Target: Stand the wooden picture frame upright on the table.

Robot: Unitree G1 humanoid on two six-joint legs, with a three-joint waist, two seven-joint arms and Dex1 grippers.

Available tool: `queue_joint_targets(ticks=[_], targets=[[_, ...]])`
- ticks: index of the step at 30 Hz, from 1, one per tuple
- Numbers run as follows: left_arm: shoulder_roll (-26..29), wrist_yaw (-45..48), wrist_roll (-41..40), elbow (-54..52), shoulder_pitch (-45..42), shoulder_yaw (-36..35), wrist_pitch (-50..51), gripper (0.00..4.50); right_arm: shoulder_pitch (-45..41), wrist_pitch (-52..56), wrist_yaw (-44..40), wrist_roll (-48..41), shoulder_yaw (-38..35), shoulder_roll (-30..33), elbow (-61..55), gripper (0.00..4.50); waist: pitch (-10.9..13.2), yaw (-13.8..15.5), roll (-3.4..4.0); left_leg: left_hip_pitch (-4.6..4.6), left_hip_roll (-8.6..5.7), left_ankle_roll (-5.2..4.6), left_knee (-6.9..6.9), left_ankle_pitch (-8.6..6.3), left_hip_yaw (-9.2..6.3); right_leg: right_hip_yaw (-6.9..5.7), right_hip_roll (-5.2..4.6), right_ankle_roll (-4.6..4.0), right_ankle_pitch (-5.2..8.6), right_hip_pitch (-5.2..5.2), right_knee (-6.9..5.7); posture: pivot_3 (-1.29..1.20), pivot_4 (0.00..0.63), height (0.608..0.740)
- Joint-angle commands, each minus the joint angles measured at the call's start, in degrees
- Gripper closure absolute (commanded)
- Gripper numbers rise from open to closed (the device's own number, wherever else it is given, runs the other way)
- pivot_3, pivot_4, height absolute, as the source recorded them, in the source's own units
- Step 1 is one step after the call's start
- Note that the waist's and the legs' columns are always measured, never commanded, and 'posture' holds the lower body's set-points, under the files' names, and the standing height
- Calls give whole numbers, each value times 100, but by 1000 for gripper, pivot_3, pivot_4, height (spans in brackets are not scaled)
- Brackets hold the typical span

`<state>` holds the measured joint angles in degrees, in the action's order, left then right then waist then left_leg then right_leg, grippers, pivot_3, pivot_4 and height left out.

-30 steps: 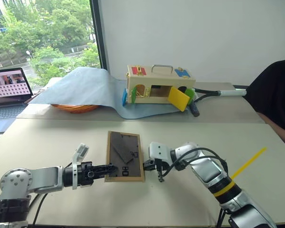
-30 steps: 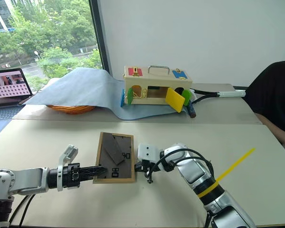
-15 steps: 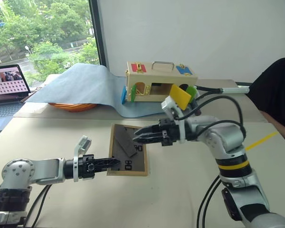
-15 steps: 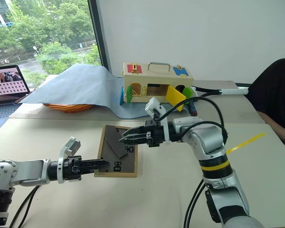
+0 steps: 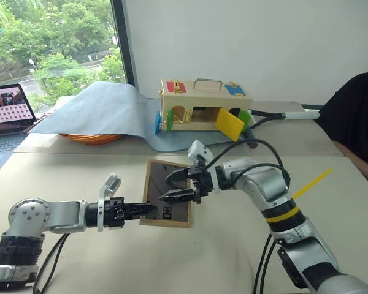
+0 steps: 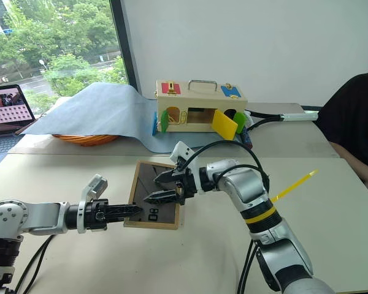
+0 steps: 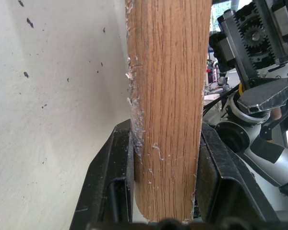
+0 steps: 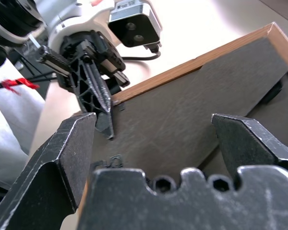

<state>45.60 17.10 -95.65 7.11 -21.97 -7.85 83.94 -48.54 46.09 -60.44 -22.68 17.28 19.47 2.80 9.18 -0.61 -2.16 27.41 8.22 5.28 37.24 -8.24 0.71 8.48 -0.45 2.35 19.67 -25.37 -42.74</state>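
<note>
Daylight comes through the window (image 5: 55, 49) at the far left and lights the scene evenly and brightly, with only soft, faint shadows on the table (image 5: 233, 245) under the arms. The trees beyond the window look slightly washed out. In the left wrist view the frame (image 7: 167, 110) is sharp close up, and the table and right arm behind it are fairly sharp too.

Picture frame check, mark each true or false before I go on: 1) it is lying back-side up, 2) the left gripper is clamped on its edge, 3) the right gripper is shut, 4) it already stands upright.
1) True: the wooden picture frame shows its dark backing, lying on the table.
2) True: the left gripper pinches the wooden edge.
3) False: the right gripper hangs open above the backing.
4) False: it lies roughly flat, not upright.
</note>
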Motion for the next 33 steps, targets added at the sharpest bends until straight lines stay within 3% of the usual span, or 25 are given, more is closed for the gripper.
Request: queue_joint_targets(ticks=[1, 12, 16, 24, 28, 33], targets=[[39, 283, -85, -145, -208, -121, 38, 3379, -168, -256, 178, 191, -38, -41, 169, 47, 0, 0, 0, 0, 0, 0, 0, 0, 0, -1, 0, 0, 0, 0, 0, 0, 150, 667], [20, 363, 75, -101, -242, -207, 54, 3379, 91, -57, -375, -95, 172, 169, -394, 47, 1, -2, 0, 0, 0, 1, -3, 1, -2, -3, 0, 0, 0, 1, 2, 0, 150, 667], [-1, 360, 40, -16, -275, -184, 97, 3379, 399, -427, -719, -374, 154, 124, -958, 47, 1, -8, 0, 0, 0, 1, -8, 1, -5, -6, 0, -1, 1, 1, 2, 0, 150, 667], [166, 516, -91, 251, -358, -177, 323, 3379, 551, -907, -853, -361, -146, 423, -1011, 47, 1, -5, -1, -1, -1, 14, -7, 9, -19, -19, 0, -2, 1, 10, 4, 0, 150, 667], [275, 692, -498, 591, -511, -181, 496, 3379, 454, -2276, -343, 421, -611, 812, -304, 47, 2, -4, -2, -1, -1, 14, -8, 9, -24, -23, 0, -2, 1, 12, 9, 0, 150, 667], [525, 946, -877, 864, -564, -8, 742, 3379, 532, -3653, -342, 982, -937, 1535, -93, 47, 19, 33, 0, 0, -2, 14, -20, 9, -26, -27, -2, -1, 1, 16, 29, 0, 150, 667]])
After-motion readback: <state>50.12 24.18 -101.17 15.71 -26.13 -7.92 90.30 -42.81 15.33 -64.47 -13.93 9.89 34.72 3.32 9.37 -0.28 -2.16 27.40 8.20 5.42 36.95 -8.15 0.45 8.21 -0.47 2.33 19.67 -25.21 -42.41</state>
